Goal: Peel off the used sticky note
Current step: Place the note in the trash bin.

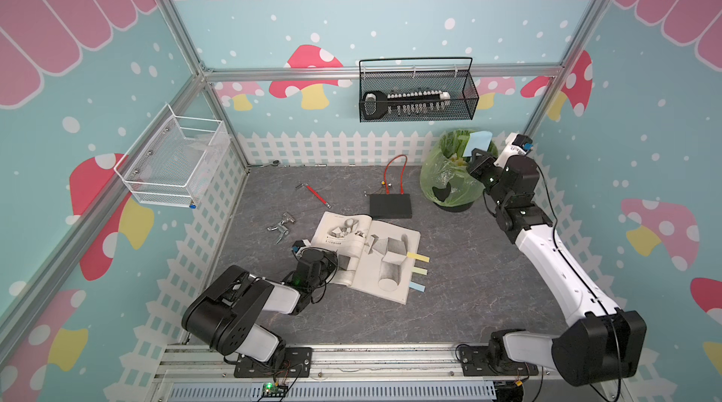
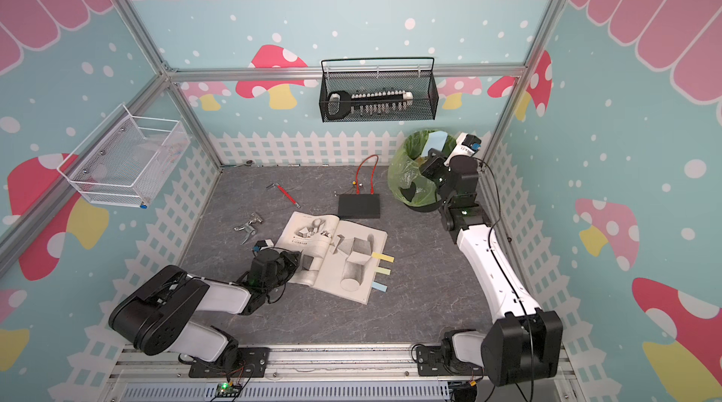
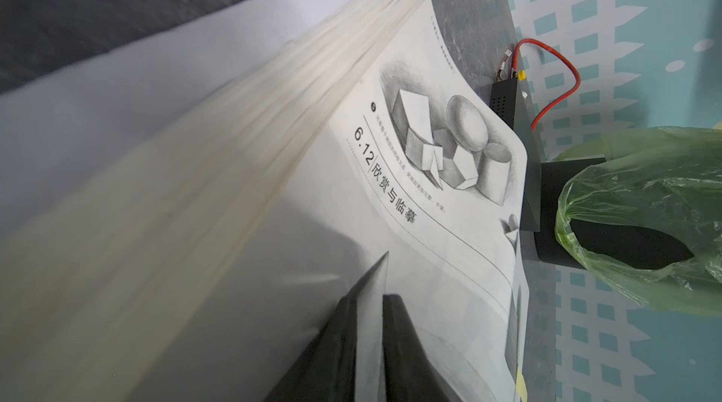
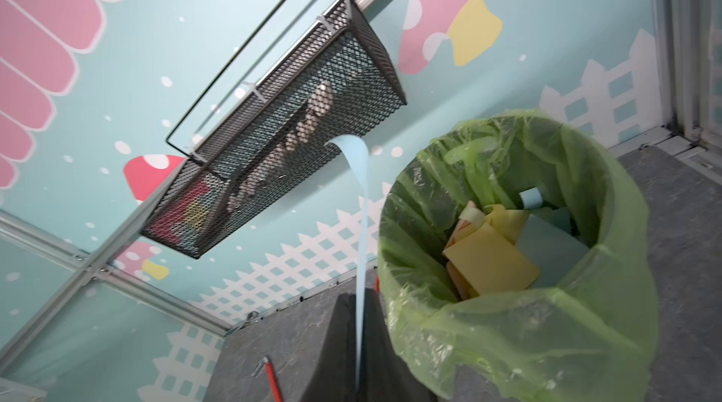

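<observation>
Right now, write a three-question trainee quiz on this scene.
1. True or false: the right gripper is shut on a blue sticky note.
2. How many sticky notes protrude from the open book? A) two B) three C) five
3. Fill in: the waste bin holding discarded notes has a ___ plastic liner.
Key: 1 true; 2 B; 3 green.

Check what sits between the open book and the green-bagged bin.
A flat black box lies between the book and the bin. It shows in both top views and in the left wrist view.
</observation>
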Robot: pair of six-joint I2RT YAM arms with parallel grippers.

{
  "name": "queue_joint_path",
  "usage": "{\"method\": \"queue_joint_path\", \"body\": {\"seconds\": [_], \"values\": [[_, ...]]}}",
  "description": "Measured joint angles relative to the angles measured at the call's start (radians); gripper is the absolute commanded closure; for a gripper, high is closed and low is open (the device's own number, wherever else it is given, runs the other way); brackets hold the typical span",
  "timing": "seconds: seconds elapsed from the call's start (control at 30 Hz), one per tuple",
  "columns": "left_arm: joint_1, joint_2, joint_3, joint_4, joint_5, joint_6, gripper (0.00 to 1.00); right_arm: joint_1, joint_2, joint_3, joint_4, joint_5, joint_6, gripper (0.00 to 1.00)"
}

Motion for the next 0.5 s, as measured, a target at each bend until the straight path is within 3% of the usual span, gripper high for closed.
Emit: {"method": "queue_joint_path", "body": {"seconds": [0.1, 0.2, 0.3, 0.37, 0.5], "values": [[-0.004, -0.017, 0.0, -0.025, 0.0, 0.0, 0.81, -0.055, 0.135, 0.084, -0.035, -0.056, -0.032, 1.0], [-0.005, -0.032, 0.0, -0.049, 0.003, 0.0, 0.81, -0.083, 0.245, 0.15, -0.077, -0.097, -0.053, 0.68], [-0.006, -0.046, 0.0, -0.07, 0.004, 0.0, 0.81, -0.088, 0.307, 0.214, -0.115, -0.127, -0.087, 0.47], [-0.007, -0.053, 0.0, -0.082, 0.004, 0.0, 0.81, -0.088, 0.317, 0.255, -0.134, -0.14, -0.106, 0.42], [-0.009, -0.065, 0.0, -0.101, 0.004, 0.0, 0.81, -0.087, 0.308, 0.325, -0.135, -0.153, -0.134, 0.4]]}}
